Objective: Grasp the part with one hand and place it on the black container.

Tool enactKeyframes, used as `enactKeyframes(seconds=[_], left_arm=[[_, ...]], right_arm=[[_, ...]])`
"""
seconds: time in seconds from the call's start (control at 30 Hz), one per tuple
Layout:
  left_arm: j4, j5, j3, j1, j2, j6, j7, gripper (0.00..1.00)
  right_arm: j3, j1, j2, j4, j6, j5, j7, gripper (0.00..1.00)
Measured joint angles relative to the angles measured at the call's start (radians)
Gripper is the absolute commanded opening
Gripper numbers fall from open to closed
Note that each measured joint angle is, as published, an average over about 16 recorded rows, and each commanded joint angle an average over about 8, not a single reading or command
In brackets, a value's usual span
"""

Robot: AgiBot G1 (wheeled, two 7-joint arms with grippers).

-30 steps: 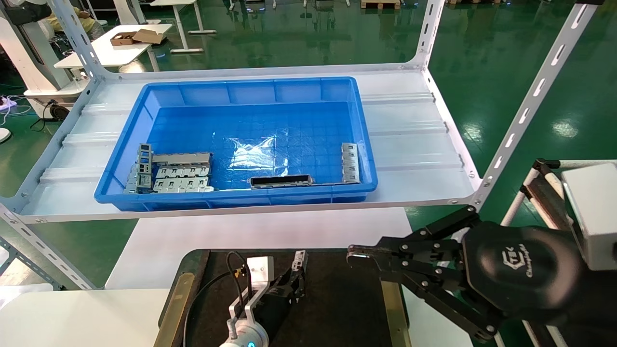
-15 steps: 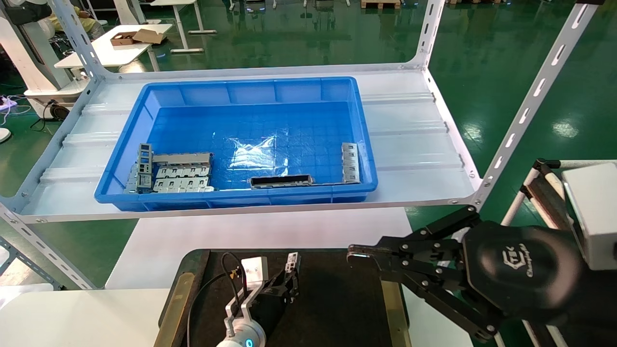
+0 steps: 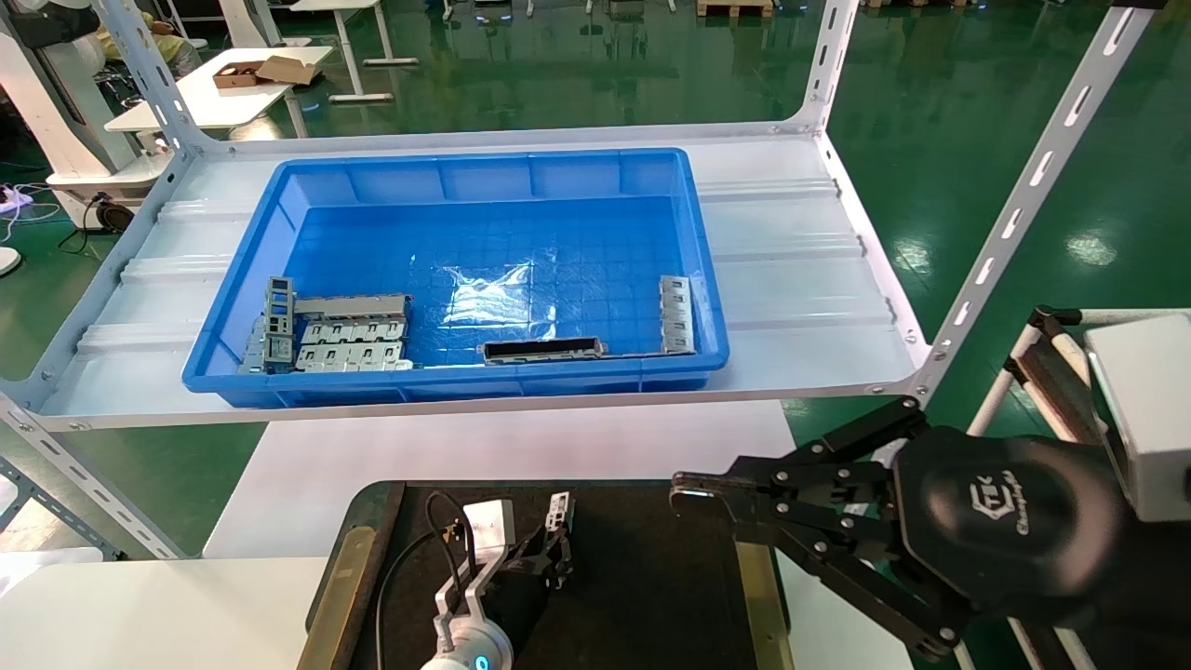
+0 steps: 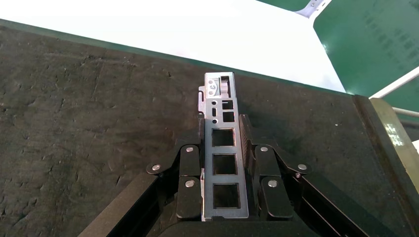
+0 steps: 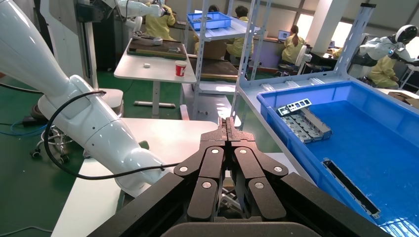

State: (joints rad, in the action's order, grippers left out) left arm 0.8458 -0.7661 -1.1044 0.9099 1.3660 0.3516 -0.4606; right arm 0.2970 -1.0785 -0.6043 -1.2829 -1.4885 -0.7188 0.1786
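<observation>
While head view half-hides it, left gripper (image 4: 225, 185) jaws clamp part (image 4: 222, 158) over black container (image 4: 74, 123); right gripper (image 5: 228, 123) jaws clenched

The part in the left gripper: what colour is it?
Silver-grey metal part with square cutouts; clearest in the left wrist view.

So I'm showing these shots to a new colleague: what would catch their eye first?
Probably the big blue bin on the white shelf, with grey metal pieces lying along its near wall. Next, the left pincer low over the black container, shut on the part, a silver strip with square cutouts. The right pincer hangs shut at the container's right edge.
</observation>
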Motion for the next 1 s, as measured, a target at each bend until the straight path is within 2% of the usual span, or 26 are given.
enactKeyframes(seconds=[0.07, 0.23, 0.27, 0.33, 0.77, 1.0], left_arm=[[-0.005, -0.009, -0.017, 0.004, 0.0, 0.005, -0.026, 0.15], [-0.015, -0.03, -0.059, 0.012, 0.0, 0.015, -0.086, 0.77], [-0.016, -0.034, -0.067, 0.014, 0.0, 0.016, -0.097, 0.88], [-0.019, -0.043, -0.082, 0.018, -0.001, 0.019, -0.12, 1.0], [-0.018, -0.12, -0.154, 0.06, -0.011, 0.021, -0.245, 1.0], [0.052, -0.206, -0.158, 0.078, -0.074, -0.031, -0.311, 1.0]], right_arm=[[0.0, 0.0, 0.0, 0.0, 0.0, 0.0, 0.0, 0.26], [0.0, 0.0, 0.0, 0.0, 0.0, 0.0, 0.0, 0.89], [0.0, 0.0, 0.0, 0.0, 0.0, 0.0, 0.0, 0.97], [0.001, 0.0, 0.0, 0.0, 0.0, 0.0, 0.0, 1.0], [0.001, 0.0, 0.001, 0.0, 0.001, 0.001, -0.001, 1.0], [0.002, 0.0, 0.001, 0.0, 0.001, 0.001, -0.001, 1.0]])
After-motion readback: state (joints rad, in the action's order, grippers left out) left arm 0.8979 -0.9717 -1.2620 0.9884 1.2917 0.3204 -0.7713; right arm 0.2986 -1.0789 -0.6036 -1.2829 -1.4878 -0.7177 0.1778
